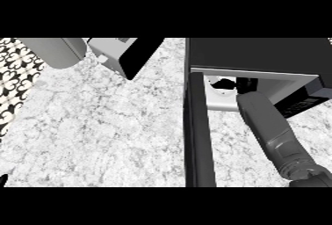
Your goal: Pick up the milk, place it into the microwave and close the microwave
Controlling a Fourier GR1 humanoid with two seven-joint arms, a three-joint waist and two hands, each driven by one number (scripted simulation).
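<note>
Head view shows the right hand (242, 84) deep inside the microwave (259, 55) to set something down, its hold hidden; door (198, 132) open.

Single head view, steeply downward over counter (117, 132), microwave (259, 55) at upper right

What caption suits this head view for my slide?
Right forearm reaches into the open microwave, its door swung out.
</note>
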